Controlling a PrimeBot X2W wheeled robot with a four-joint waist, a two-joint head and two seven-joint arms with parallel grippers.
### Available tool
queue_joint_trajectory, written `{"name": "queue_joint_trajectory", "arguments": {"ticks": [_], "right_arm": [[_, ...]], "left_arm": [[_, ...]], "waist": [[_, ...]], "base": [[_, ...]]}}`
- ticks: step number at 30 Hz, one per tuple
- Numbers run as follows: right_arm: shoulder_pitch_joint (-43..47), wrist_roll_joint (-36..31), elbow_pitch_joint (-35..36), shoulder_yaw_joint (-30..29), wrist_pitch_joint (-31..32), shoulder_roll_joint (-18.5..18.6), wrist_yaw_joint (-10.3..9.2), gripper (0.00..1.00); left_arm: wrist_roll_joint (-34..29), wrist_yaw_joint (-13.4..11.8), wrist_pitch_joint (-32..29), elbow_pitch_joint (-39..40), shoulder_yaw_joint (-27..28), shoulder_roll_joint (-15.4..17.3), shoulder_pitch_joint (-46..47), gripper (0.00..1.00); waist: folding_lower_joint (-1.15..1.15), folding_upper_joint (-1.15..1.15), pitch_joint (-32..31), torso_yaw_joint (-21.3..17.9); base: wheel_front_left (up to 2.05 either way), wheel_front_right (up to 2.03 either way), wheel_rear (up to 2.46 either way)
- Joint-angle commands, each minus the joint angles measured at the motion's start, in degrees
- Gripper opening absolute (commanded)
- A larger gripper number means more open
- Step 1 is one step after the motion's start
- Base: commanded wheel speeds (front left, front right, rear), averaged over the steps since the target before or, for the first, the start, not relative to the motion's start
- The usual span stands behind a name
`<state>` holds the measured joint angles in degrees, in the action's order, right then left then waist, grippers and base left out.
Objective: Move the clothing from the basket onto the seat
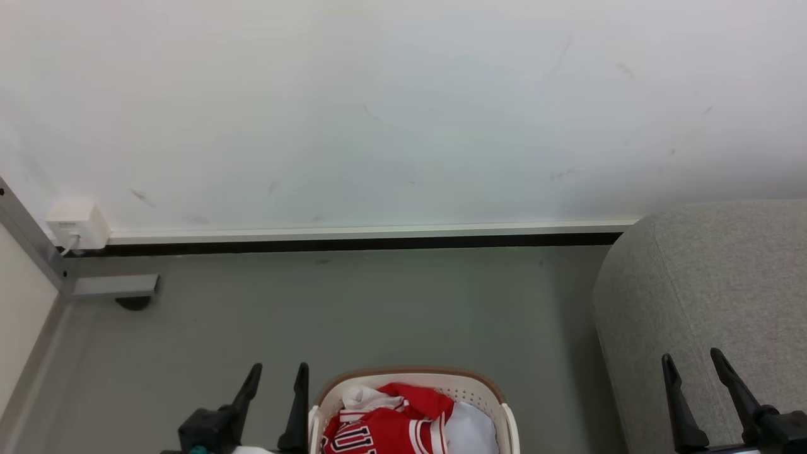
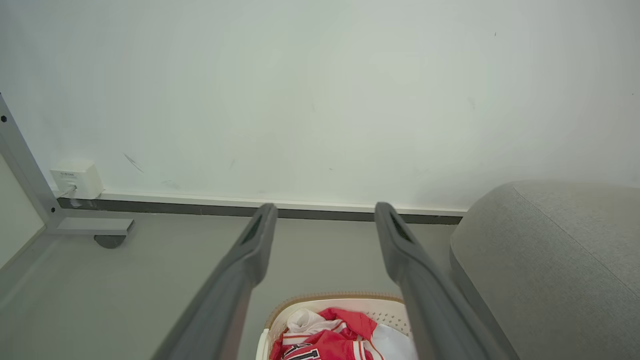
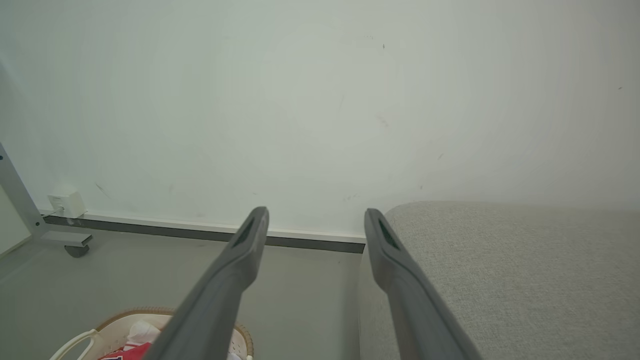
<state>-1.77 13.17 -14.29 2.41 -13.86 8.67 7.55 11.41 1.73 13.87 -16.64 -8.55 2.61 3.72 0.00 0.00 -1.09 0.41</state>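
The cream-white basket (image 1: 482, 386) with a brown rim stands on the floor at the bottom centre of the head view. Red and white clothing (image 1: 391, 422) lies bunched inside it, a jersey with black white-outlined letters on top. The grey seat (image 1: 712, 296) fills the right side. My left gripper (image 1: 278, 373) hangs open just left of the basket, holding nothing. My right gripper (image 1: 692, 360) is open in front of the seat, also holding nothing. The left wrist view shows the basket (image 2: 300, 307), clothing (image 2: 332, 340) and seat (image 2: 550, 260) beyond my open fingers (image 2: 252, 245).
A white wall with a dark baseboard (image 1: 353, 243) runs across the back. A white socket box (image 1: 77, 225) sits low on the wall at left, beside a grey metal frame with a foot (image 1: 120, 290). Bare grey floor (image 1: 378, 309) lies between the basket and the wall.
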Motion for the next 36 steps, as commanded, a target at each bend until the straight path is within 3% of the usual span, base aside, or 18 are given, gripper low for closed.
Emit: {"name": "queue_joint_trajectory", "arguments": {"ticks": [1,10,23,36], "right_arm": [[0.56,-1.02,-0.06,-0.06,-0.51,0.04,-0.11,1.00],[0.83,-3.19,-0.31,0.39,-1.48,0.23,-0.12,1.00],[0.56,-0.99,-0.14,0.69,-1.37,0.04,-0.12,1.00],[-2.75,0.91,1.23,1.75,-1.30,0.82,-0.12,1.00]], "left_arm": [[-1.24,0.08,0.50,-0.23,-0.12,0.45,-0.34,1.00],[-4.31,0.07,1.43,-1.15,-0.67,0.47,-0.39,1.00],[-1.66,0.15,1.30,-2.16,-0.57,0.45,-0.37,1.00],[-4.02,1.04,1.30,-8.37,-4.63,0.43,4.58,1.00]], "waist": [[0.00,0.00,-0.02,-0.03],[0.00,0.00,0.02,-0.21],[0.00,0.00,0.64,-1.04],[0.00,0.00,6.67,-5.51]], "base": [[0.00,0.00,0.00],[0.00,0.00,0.00],[0.00,0.00,0.00],[0.00,0.00,0.00]]}}
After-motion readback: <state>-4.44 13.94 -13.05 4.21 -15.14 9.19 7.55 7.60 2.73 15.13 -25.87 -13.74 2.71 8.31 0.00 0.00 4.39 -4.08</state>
